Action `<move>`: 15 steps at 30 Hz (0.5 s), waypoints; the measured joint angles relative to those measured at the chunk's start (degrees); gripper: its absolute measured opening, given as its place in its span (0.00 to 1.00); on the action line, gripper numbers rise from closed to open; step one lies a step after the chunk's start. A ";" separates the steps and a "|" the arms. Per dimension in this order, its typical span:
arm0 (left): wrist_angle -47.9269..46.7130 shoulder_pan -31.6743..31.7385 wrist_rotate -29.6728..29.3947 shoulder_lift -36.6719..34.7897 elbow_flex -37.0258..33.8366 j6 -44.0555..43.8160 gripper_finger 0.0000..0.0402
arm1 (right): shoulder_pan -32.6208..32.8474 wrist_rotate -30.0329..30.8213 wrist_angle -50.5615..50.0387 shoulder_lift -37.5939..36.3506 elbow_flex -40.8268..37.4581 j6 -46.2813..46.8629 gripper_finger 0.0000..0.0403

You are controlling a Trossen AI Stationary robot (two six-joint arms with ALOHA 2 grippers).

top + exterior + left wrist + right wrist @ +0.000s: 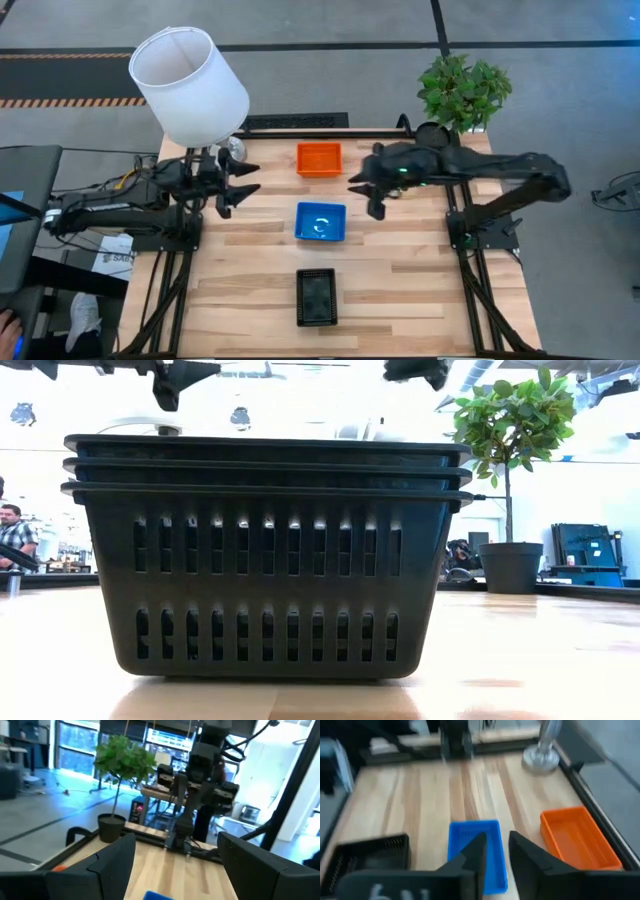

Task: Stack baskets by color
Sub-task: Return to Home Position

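Observation:
Three basket piles stand in a row down the table's middle: orange point(319, 159) at the far side, blue point(320, 221) in the middle, black point(316, 297) nearest. The low view shows the black pile point(265, 560) as three nested baskets resting on the tabletop. My left gripper point(250, 180) hovers open at the left, above the table, and holds nothing. My right gripper point(362, 192) hangs high at the right of the orange and blue baskets. It tilts down toward the blue basket point(475, 845), its fingers a small gap apart with nothing between them.
A white lampshade point(190, 85) stands over the far left corner, with its metal base point(542, 757) on the table. A potted plant point(462, 90) stands at the far right corner. Bare wood lies on both sides of the basket row. A person point(12, 530) sits far behind the table.

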 joint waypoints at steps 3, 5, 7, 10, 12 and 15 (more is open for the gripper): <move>-3.40 0.65 1.77 -1.62 1.67 -0.84 0.67 | -0.75 -0.85 10.53 -7.91 -10.75 2.38 0.21; -8.04 0.68 2.04 -3.63 3.20 -0.87 0.67 | -1.54 -1.23 16.21 -13.33 -17.34 4.30 0.15; -13.56 0.67 1.03 -6.43 3.95 -1.00 0.65 | -2.31 -1.22 20.98 -18.20 -22.84 6.23 0.09; -20.20 0.63 -2.71 -11.28 3.47 -2.24 0.60 | -3.58 -1.23 24.58 -25.32 -29.82 8.20 0.02; -21.84 0.61 -4.99 -14.41 2.03 -2.80 0.54 | -4.27 -1.21 27.78 -29.38 -34.05 9.40 0.03; -21.45 0.61 -6.64 -18.32 -1.37 -3.03 0.45 | -5.68 -0.99 31.91 -34.64 -40.02 10.22 0.04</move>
